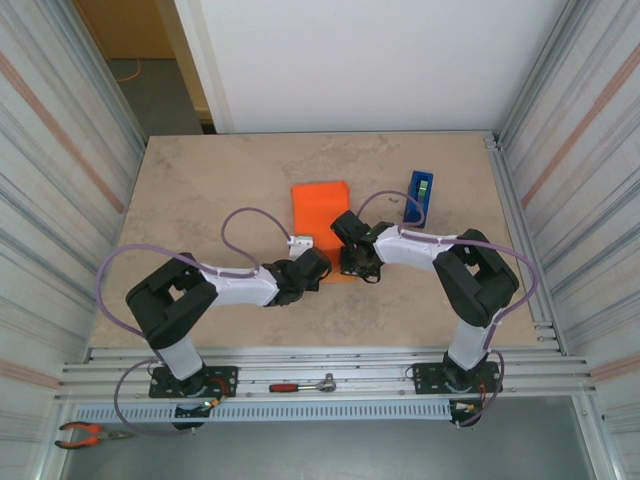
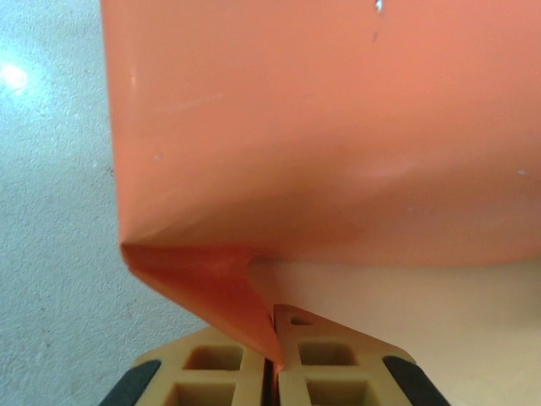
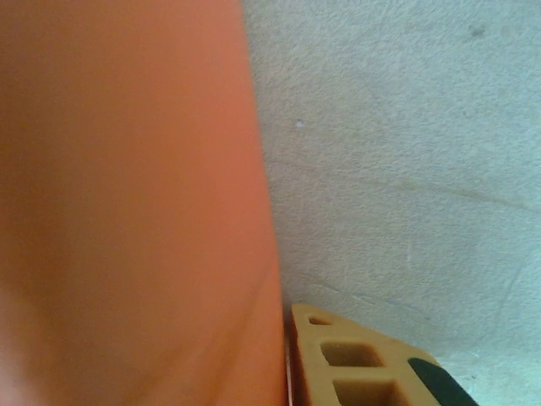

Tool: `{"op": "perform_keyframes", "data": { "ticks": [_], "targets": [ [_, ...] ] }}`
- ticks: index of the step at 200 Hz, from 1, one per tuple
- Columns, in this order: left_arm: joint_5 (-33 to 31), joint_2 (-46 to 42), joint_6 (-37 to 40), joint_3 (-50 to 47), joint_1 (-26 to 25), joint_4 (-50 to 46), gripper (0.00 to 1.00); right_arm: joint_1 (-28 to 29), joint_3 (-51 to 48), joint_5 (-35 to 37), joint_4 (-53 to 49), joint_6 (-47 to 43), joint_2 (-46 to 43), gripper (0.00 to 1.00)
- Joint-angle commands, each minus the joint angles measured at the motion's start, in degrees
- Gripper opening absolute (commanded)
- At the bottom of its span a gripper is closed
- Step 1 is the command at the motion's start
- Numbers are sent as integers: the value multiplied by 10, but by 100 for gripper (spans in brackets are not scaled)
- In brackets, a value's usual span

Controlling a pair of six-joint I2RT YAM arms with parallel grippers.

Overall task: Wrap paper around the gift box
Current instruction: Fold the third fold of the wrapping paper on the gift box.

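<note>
Top external view: the gift box lies in the middle of the table, skinned in orange paper. Both arms meet at its near end, with the blue tape dispenser just beyond the right arm.

Left wrist view: the left jaws are pinched fully together on a folded triangular flap of the paper at the box's corner. I'd pull that flap taut along its crease before laying it flat.

Right wrist view: 1 finger of the right jaws sits against the paper's edge. Whether they grip it, I cannot tell. That arm would do best steadying the box.
</note>
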Motion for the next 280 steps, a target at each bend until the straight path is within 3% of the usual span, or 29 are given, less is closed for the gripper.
{"op": "perform_keyframes", "data": {
  "ticks": [1,28,42,50,58,63,64,65,71,87,99,112,121,190,200,221,232,280],
  "targets": [
    [-3,10,-7,12,-6,-3,11,6,-10,-1,-28,7,-3,0],
    [-4,11,-6,12,-8,-3,11,6,-13,-4,-26,6,-6,0],
    [-4,11,-5,12,-8,-3,11,7,-12,1,-34,9,-8,40],
    [-5,11,-4,14,-8,-3,11,7,-12,3,-36,10,-9,46],
    [-4,11,-4,15,-8,-4,11,7,-14,2,-36,9,-10,41],
    [-4,12,-3,16,-8,-4,11,7,-17,1,-34,9,-11,20],
    [-4,12,-3,16,-8,-4,11,7,-17,1,-34,9,-11,20],
    [-4,12,-3,16,-8,-4,11,7,-18,0,-34,8,-13,13],
    [-4,12,-3,16,-8,-4,11,7,-21,-1,-30,8,-14,0],
    [-4,12,-1,17,-8,-4,11,6,-26,-1,-31,10,-20,2],
    [-3,11,-1,17,-8,-4,11,6,-26,3,-36,14,-24,26],
    [-4,10,-1,17,-8,-3,11,4,-27,4,-38,15,-31,40],
    [-3,11,-1,17,-9,-4,11,2,-27,7,-38,14,-35,45],
    [0,4,-3,15,-9,-6,15,-22,2,0,-35,1,-19,46],
    [0,-5,0,13,-8,-8,20,-24,5,-2,-33,1,-16,46],
    [15,-27,3,12,-5,-23,43,-24,3,-7,-29,1,-14,45],
    [21,-41,0,7,-1,-31,50,-24,0,-9,-27,2,-15,44],
    [48,-123,-39,-43,23,-36,62,-22,-21,-17,-13,4,-30,42]
  ]
}}
